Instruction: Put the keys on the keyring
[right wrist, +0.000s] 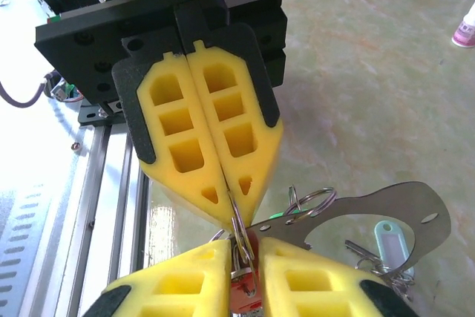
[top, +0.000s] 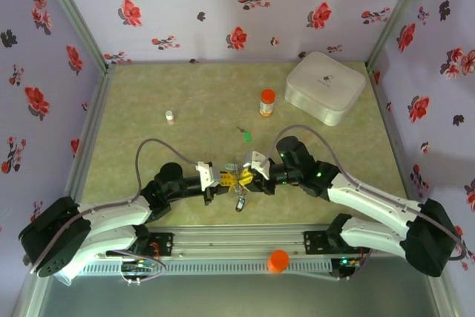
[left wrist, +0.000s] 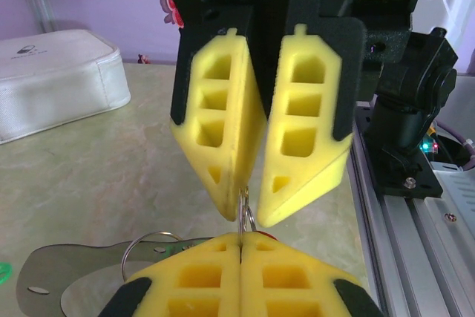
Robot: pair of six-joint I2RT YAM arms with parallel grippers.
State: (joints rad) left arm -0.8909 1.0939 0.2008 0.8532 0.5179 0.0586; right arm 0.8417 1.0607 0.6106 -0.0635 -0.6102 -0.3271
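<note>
Threading appears under way at mid-table: the left gripper (right wrist: pixel 231 215) pinches shut on a wire loop (right wrist: pixel 236 224) at the keyring (right wrist: pixel 401 206), and the right gripper (right wrist: pixel 243 252) is narrowed on a red-tagged key (right wrist: pixel 243 295). Next likely needs steady sliding along the loop. A green key (top: pixel 245 136) lies beyond; the white case (top: pixel 325 87) and the bottle (top: pixel 267 102) stand closed

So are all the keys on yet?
Not yet. A teal key seems on the keyring already. The left end effector and right end effector meet at it, a red key in the right one. The green key lies loose on the table.
</note>
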